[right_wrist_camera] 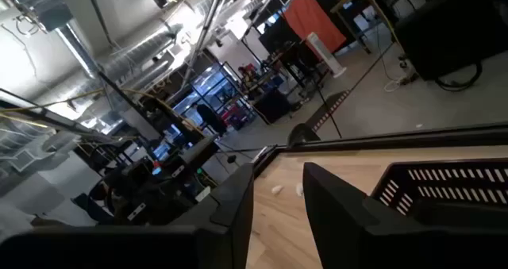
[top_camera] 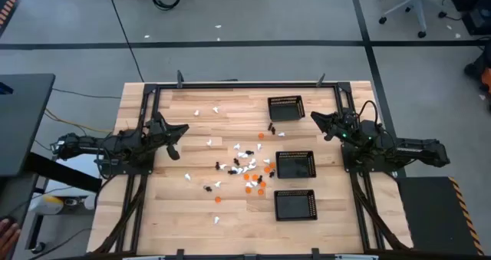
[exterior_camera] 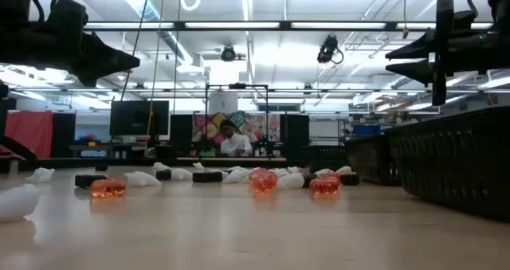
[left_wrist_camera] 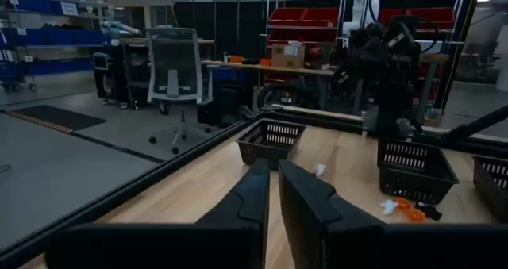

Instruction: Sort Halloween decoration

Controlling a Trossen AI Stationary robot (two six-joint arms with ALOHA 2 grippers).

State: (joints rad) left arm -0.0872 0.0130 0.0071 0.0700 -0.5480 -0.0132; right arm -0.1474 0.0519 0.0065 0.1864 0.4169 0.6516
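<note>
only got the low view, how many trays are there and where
Observer: Three trays in a column, on the right arm's side of the scattered figures: top, middle and bottom in the high view.
Operator: anything in them yet
Observer: No white or orange shows in any of them; black ones would be hard to tell.
Operator: wheres the right pincer
Observer: The right pincer hangs open and empty beside the top tray.

A: How's the light?
B: Bright and even from ceiling strip lights (exterior_camera: 239, 27), which glare in the low view. Soft, short shadows on the pale wooden worktop (top_camera: 192, 206).
A: Sharpness?
B: The near dark fingers (left_wrist_camera: 305, 201) are blurred; the right wrist view tilts.
</note>
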